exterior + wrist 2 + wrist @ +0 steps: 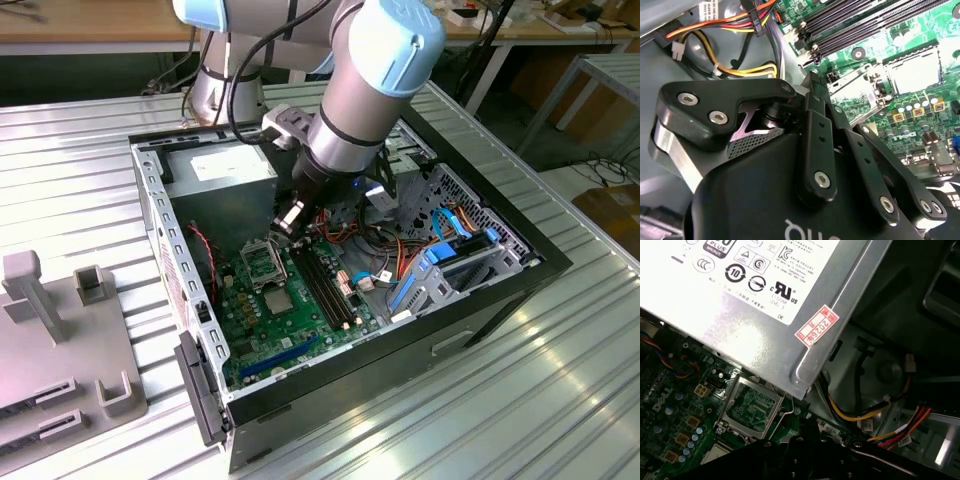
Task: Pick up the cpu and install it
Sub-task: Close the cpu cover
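Exterior view looks down on the case [330,395] — both wrist views, close, share its socket [914,70].

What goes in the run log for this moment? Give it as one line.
gripper: inside open case, above motherboard | cpu: lying flat beside open socket frame, apart from gripper

Cpu [278,302] on motherboard [240,325], beside memory slots [326,287], inside case [380,385]

In the exterior view my arm [365,90] and gripper [288,218] covered the far wall of the case [400,345] and a corner of the power supply [222,180]. In the first wrist view the supply ran off the edge, and the gripper's black body hid half the cpu [716,454]. The small board parts I couldn't tell apart.
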Controlling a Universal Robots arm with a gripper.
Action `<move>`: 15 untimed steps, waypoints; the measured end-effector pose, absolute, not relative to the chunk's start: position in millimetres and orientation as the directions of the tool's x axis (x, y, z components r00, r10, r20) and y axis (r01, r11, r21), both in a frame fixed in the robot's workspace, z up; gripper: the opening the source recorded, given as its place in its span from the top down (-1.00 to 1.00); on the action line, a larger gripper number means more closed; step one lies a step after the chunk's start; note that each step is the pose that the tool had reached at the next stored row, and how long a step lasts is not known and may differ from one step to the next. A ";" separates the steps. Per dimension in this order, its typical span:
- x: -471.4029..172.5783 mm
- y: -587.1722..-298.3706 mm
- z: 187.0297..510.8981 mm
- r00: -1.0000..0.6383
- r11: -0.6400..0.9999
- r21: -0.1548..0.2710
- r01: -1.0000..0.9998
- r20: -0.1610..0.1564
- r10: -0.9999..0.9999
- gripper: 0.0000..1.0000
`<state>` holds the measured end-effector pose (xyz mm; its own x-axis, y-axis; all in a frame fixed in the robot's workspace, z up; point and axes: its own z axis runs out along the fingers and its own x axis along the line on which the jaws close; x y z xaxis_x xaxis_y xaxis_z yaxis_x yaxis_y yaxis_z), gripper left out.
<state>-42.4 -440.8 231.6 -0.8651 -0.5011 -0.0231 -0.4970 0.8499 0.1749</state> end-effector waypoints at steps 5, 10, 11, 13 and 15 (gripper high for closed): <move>-42.4 -441.4 224.3 -0.863 0.844 0.190 -0.501 -0.031 -0.505 0.79; -42.4 -440.9 221.6 -0.832 0.814 0.191 -0.548 -0.031 -0.553 0.79; -42.1 -440.5 221.3 -0.828 0.810 0.191 -0.554 -0.031 -0.559 0.79; -41.6 -439.9 220.8 -0.826 0.808 0.191 -0.557 -0.031 -0.563 0.79; -41.4 -439.8 220.8 -0.826 0.807 0.191 -0.558 -0.031 -0.563 0.79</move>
